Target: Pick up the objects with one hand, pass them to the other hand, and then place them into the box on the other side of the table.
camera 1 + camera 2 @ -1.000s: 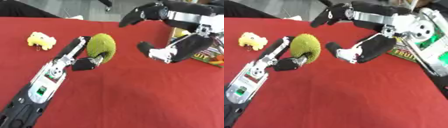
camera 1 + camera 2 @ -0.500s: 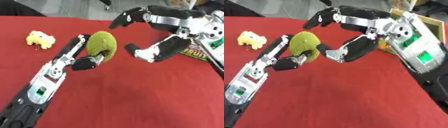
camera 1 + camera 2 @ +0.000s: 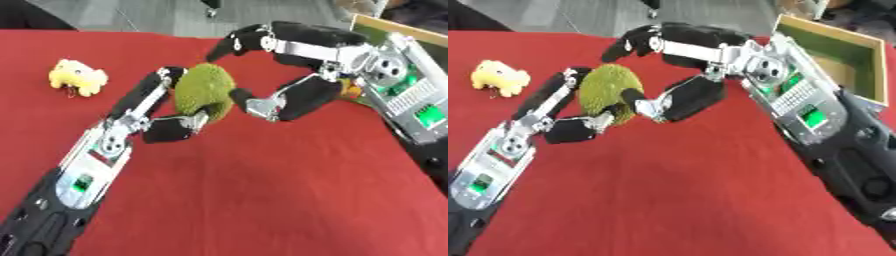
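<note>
The left hand holds the green spiky ball above the red tabletop, with its fingers and thumb curled around it from the left and from below. The right hand is spread open around the same ball: its thumb touches the ball's right side, and its upper fingers reach over the top without closing. So the pickup is done and the handover is in the middle, I judge. The right hand must close, the left must let go, and then the ball goes into the box at the right edge. A yellow toy lies on the tabletop at the left, not yet picked up.
</note>
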You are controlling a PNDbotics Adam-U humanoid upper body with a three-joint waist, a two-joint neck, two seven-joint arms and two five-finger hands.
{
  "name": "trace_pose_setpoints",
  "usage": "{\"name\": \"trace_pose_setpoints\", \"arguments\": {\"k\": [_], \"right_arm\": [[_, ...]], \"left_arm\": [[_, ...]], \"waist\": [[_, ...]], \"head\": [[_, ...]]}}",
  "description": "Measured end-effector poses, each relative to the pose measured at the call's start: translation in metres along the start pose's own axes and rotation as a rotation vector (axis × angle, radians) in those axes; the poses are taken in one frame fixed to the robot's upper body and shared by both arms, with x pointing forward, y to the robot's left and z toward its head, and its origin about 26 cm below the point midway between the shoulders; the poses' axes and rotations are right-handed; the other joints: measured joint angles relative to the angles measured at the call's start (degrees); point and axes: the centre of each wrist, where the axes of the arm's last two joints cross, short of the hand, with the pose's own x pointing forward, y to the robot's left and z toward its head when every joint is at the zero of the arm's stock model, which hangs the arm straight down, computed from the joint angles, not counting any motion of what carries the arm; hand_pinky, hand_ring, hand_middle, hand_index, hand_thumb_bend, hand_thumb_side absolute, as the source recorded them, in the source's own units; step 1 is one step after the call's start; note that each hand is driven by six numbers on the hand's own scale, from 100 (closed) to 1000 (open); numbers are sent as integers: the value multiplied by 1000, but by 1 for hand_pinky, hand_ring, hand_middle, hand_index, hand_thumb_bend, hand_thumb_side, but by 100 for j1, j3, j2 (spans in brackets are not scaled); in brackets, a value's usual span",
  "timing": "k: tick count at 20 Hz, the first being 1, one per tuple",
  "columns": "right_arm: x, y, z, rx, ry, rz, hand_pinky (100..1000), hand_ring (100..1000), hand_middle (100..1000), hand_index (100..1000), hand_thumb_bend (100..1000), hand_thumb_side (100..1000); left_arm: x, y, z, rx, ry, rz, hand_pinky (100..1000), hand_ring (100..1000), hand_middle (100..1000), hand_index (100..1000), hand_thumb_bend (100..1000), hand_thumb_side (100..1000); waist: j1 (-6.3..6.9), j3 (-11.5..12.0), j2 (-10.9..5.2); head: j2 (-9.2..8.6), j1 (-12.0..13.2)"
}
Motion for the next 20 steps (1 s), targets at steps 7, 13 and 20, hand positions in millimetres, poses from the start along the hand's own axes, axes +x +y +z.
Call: {"name": "trace_pose_setpoints", "arguments": {"k": [7, 13, 20], "right_arm": [[-7, 5, -7, 9, 31, 56, 910, 952, 879, 927, 269, 470], [-10, 6, -9, 41, 21, 98, 911, 952, 879, 932, 311, 475], [-16, 10, -12, 57, 36, 110, 910, 950, 876, 931, 275, 481]], "left_arm": [[1, -1, 0, -7, -29, -14, 723, 657, 584, 564, 100, 407], [1, -1, 0, -5, -33, -16, 722, 657, 583, 564, 100, 409], [6, 0, -1, 0, -49, -11, 723, 656, 583, 563, 100, 412]], "waist": [[0, 2, 1], [0, 5, 1], [-6, 16, 3]], "head": [[35, -9], [46, -9], [47, -9]]}}
